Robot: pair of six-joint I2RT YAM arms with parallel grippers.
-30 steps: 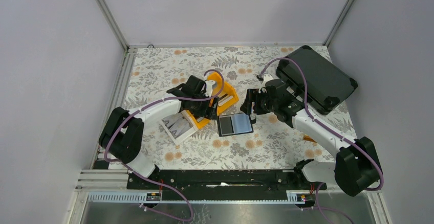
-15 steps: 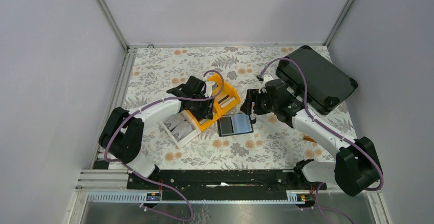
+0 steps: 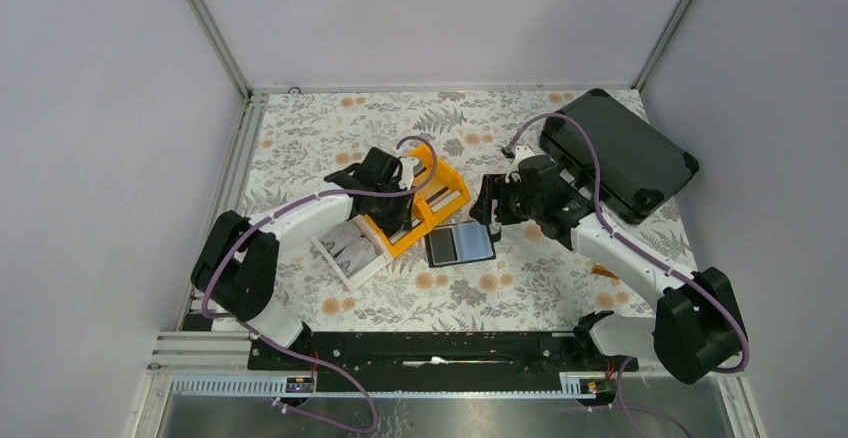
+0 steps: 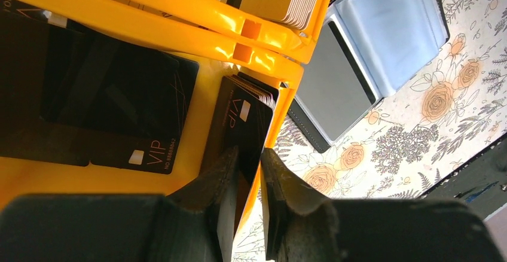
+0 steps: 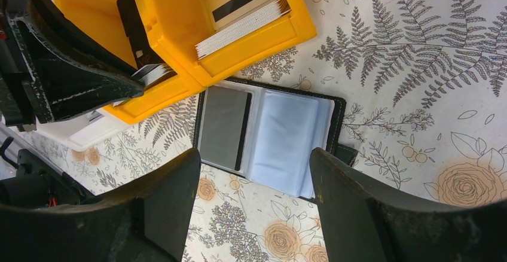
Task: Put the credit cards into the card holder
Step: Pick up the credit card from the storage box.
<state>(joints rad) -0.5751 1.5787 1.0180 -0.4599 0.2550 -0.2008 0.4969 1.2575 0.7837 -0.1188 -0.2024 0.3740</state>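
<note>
The card holder point(image 3: 460, 244) lies open on the floral mat, with a grey card in its left pocket point(image 5: 221, 127) and light-blue sleeves on the right. It also shows in the left wrist view point(image 4: 359, 52). Dark credit cards point(image 4: 245, 118) stand against the wall of the yellow bin point(image 3: 447, 180). Another dark card point(image 4: 107, 106) lies flat in that bin. My left gripper point(image 4: 250, 154) is down in the bin point(image 3: 403, 218), its jaws nearly together on the edge of the standing dark cards. My right gripper point(image 5: 254, 154) is open and empty, just above the holder point(image 3: 487, 208).
A second bin compartment holds a stack of pale cards point(image 5: 239, 17). A white bin point(image 3: 345, 248) sits left of the yellow one. A large black hard case point(image 3: 615, 153) lies at the back right. A small orange object point(image 3: 603, 271) lies beside the right arm.
My left gripper has nearly closed, staying at about the same place in the yellow bin. The right arm and the card holder have stayed put.
</note>
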